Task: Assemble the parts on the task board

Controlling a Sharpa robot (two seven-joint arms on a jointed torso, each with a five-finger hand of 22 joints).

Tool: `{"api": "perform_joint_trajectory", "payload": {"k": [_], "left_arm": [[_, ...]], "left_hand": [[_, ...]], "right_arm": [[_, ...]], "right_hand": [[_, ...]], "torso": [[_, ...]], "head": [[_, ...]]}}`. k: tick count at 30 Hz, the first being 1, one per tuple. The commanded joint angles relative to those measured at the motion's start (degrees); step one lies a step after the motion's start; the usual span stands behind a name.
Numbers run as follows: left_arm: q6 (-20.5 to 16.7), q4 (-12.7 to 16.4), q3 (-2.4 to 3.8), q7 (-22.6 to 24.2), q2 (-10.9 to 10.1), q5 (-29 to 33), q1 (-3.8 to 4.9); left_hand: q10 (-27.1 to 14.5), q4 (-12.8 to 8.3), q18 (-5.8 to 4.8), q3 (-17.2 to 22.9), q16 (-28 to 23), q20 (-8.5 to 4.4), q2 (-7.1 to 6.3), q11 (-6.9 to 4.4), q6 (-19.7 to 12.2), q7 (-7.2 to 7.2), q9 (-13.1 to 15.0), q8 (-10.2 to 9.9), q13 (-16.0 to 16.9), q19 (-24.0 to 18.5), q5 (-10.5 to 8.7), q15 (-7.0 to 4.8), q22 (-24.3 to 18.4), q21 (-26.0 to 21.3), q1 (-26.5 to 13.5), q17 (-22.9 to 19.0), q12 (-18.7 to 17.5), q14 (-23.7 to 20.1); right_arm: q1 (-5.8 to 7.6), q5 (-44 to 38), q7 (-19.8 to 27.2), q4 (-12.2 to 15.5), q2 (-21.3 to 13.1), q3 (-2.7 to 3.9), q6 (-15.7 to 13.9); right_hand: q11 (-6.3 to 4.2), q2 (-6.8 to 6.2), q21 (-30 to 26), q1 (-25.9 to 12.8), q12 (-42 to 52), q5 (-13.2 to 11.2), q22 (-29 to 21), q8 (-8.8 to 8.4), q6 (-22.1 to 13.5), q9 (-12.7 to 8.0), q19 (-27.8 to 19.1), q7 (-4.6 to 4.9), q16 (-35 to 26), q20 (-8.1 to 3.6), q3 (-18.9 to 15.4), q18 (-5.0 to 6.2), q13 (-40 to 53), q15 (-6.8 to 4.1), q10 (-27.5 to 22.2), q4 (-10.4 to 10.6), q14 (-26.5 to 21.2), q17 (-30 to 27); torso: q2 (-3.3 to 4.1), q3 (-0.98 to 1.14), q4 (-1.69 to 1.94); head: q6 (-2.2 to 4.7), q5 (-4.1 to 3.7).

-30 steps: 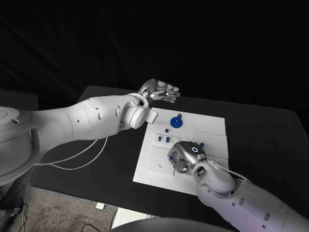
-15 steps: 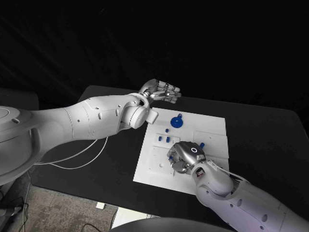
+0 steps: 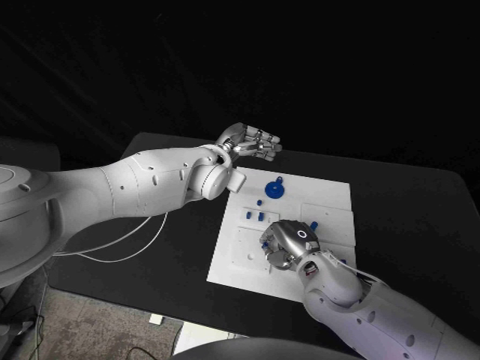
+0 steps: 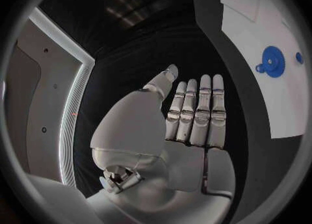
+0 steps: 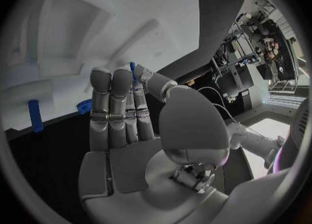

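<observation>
The white task board (image 3: 328, 196) lies mid-table, with a blue gear (image 3: 274, 187) near its far edge and small blue parts (image 3: 252, 215) at its middle. My right hand (image 3: 289, 244) hovers low over the board's near half. Its fingers (image 5: 112, 99) are curled and together, and a thin blue pin (image 5: 132, 68) is pinched between thumb and fingertip. A blue peg (image 5: 35, 115) and a toothed blue piece (image 5: 83, 107) lie beyond it. My left hand (image 3: 251, 141) hangs beyond the board's far left corner, flat and holding nothing (image 4: 195, 115). The gear (image 4: 272, 61) and board (image 4: 260, 16) lie beside it.
The black table (image 3: 413, 202) runs wide to the right of the board. A white cable (image 3: 132, 240) loops over the table's left edge under my left arm. Another small blue part (image 3: 313, 224) lies just right of my right hand.
</observation>
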Motion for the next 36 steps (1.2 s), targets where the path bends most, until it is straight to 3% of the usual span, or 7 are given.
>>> {"api": "perform_joint_trajectory", "payload": {"k": [1, 25, 36], "left_arm": [[0.8, 0.1, 0.06, 0.5, 0.1, -0.2, 0.02], [0.9, 0.1, 0.05, 0.3, 0.0, -0.7, 0.02], [0.9, 0.1, 0.05, 0.3, -0.1, -0.8, 0.02]], "left_hand": [[-0.5, 0.0, 1.01, -0.2, -0.1, 0.16, 0.54, 0.09, -0.1, -0.13, 0.0, 0.0, 0.0, -0.4, -0.12, 0.07, -0.1, 0.1, 0.0, 0.0, 0.2, -0.3], [-0.6, -0.1, 1.12, -0.5, -0.1, 0.2, 0.65, 0.13, -0.1, -0.13, 0.0, 0.0, 0.0, -0.4, -0.16, 0.13, -0.5, 0.3, 0.2, 0.0, 0.2, -0.5], [-0.6, -0.1, 1.12, -0.5, -0.1, 0.2, 0.65, 0.13, -0.1, -0.13, 0.0, 0.0, 0.0, -0.4, -0.16, 0.13, -0.5, 0.3, 0.2, 0.0, 0.2, -0.5]], "right_arm": [[-0.09, -1.0, -0.9, -0.1, 0.0, -0.05, 0.0], [-0.09, -2.1, -2.4, 0.1, -0.1, -0.04, -0.2], [-0.09, -1.9, -2.1, 0.1, -0.1, -0.04, 1.6]], "right_hand": [[-0.27, 0.34, -0.4, 0.1, 0.1, 0.4, 0.0, 0.35, 0.4, 0.0, 1.0, -0.03, 0.2, -0.05, 0.3, 1.1, 0.1, -0.37, 0.7, 0.1, 0.1, -0.1], [-0.27, 0.14, -0.9, 0.1, 0.1, 0.4, 1.2, 0.35, 0.5, 0.0, 1.4, -0.05, 0.4, -0.05, 0.6, 1.02, 0.1, -0.37, 0.8, 0.1, 0.0, -0.1], [-0.28, 0.08, -1.2, 0.1, 0.1, 0.4, 1.5, 0.36, 0.5, 0.0, 1.5, -0.06, 0.4, -0.06, 0.7, 1.0, 0.1, -0.38, 0.8, 0.1, 0.0, -0.1]], "torso": [[0.01, 0.05, -0.03], [-0.05, -0.09, -0.06], [-0.01, -0.08, -0.06]], "head": [[0.09, -0.1], [0.28, -0.35], [0.24, -0.45]]}}
